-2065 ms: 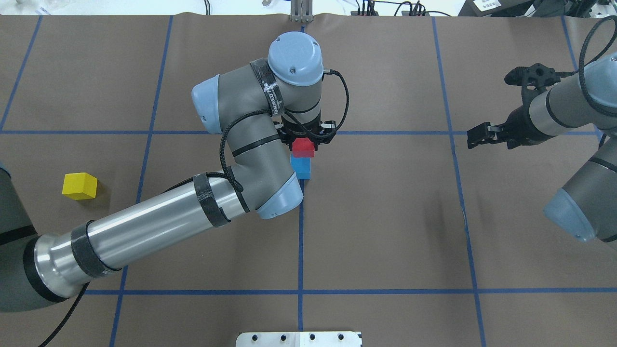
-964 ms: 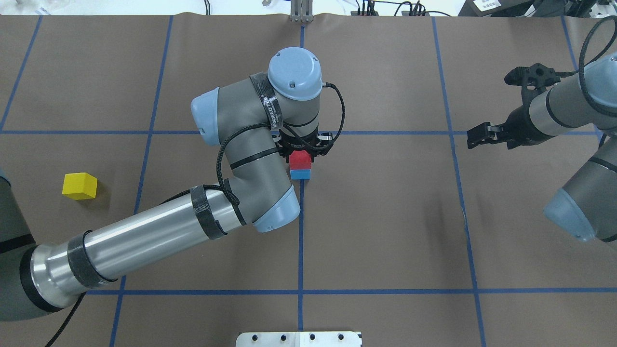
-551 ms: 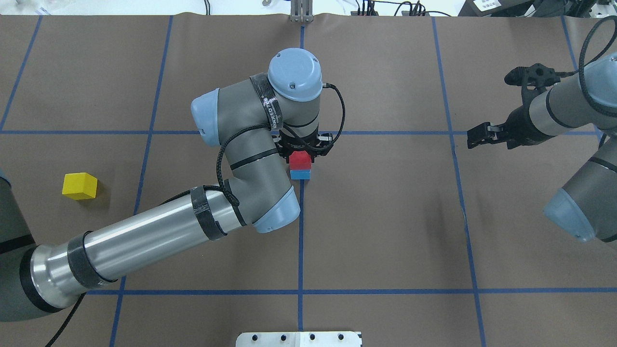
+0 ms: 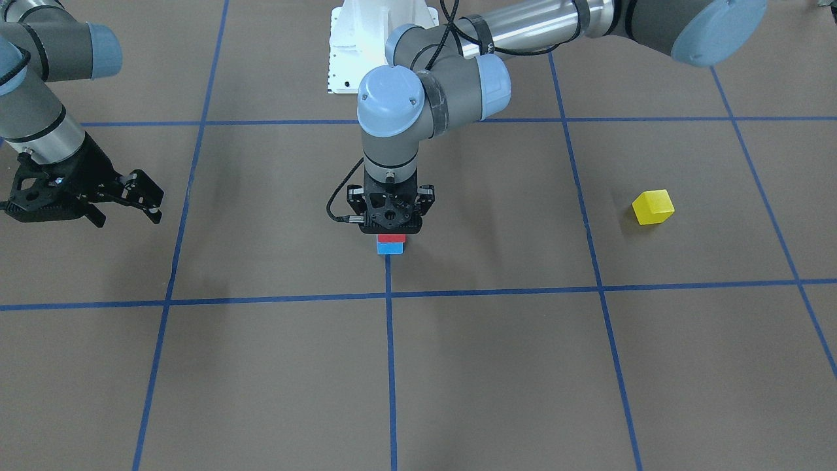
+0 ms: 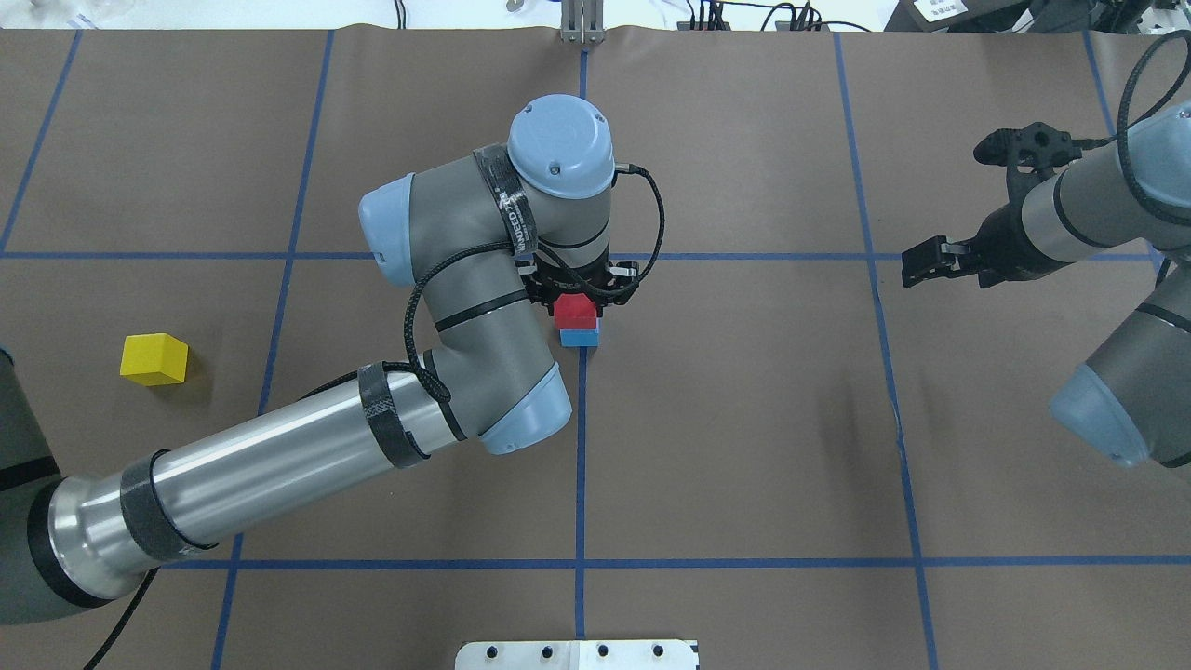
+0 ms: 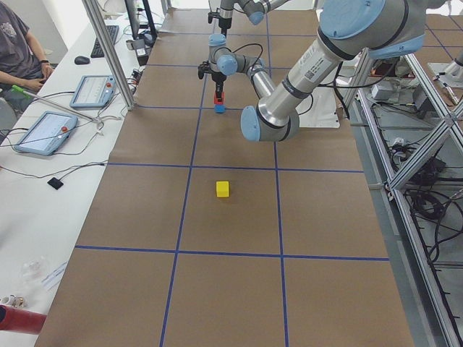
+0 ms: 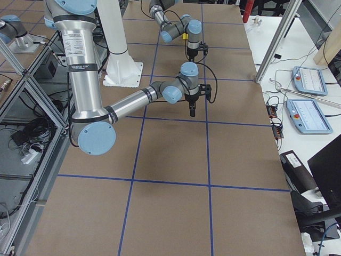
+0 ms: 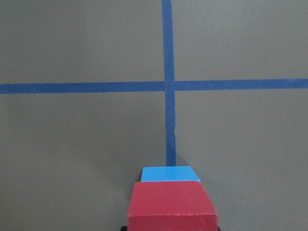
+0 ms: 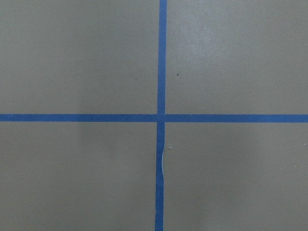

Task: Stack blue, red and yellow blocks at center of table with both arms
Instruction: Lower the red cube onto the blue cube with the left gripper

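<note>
The red block (image 5: 574,309) is held just over the blue block (image 5: 582,338) at the table's centre cross. Both also show in the front view, red (image 4: 391,239) over blue (image 4: 390,248), and in the left wrist view (image 8: 171,204). My left gripper (image 5: 577,300) points straight down over the blue block with its jaws at the red block's sides, shut on it. The yellow block (image 5: 154,359) lies alone far to the left, also seen in the front view (image 4: 652,207). My right gripper (image 5: 919,263) hovers open and empty far right.
Brown paper with blue tape grid lines (image 5: 581,465) covers the table. The robot's white base plate (image 5: 577,654) is at the near edge. The left arm's elbow (image 5: 516,409) hangs just left of the blue block.
My left gripper moved the red block slightly toward the white base plate. The right arm and the yellow block have not moved.
</note>
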Available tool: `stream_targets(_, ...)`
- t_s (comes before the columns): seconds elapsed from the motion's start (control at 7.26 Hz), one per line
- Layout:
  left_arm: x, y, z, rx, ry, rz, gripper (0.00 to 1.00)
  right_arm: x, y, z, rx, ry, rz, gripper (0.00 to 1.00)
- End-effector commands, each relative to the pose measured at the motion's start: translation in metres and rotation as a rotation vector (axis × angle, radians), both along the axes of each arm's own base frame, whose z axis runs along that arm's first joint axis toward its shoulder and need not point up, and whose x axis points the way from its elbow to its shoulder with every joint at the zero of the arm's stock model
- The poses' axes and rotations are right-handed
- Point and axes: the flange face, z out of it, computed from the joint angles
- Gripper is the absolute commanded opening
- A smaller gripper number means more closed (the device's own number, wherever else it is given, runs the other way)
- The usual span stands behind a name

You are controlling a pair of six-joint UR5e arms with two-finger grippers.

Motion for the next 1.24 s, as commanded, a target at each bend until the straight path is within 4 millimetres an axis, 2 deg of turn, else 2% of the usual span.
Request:
stream_targets(0.0, 0.0029, 0.0033, 0.0013, -0.01, -0.002, -0.003, 0.0, 0.0001, 0.0001, -0.0003, 0.0, 0.0, 0.0, 1.0)
stream_targets(0.69, 0.004, 0.0053, -0.0021, -0.029, 0.004, -0.023, 0.0, 0.0012, 0.0002, -0.0004, 0.002, -0.001, 0.002, 1.0)
stream_targets(0.83, 0.0067, 0.0079, 0.0008, -0.032, 0.001, -0.017, 0.04, 0.0012, 0.0002, -0.0004, 0.002, -0.001, 0.002, 1.0)
stream_targets(0.96, 0.0075, 0.0089, 0.001, -0.033, 0.0, -0.016, 0.11, 0.001, 0.0, 0.0005, -0.001, 0.001, 0.002, 1.0)
stream_targets(1.1, 0.0075, 0.0089, 0.0008, -0.032, 0.001, -0.016, 0.26, 0.0009, -0.0002, 0.0013, -0.002, 0.002, 0.002, 1.0)
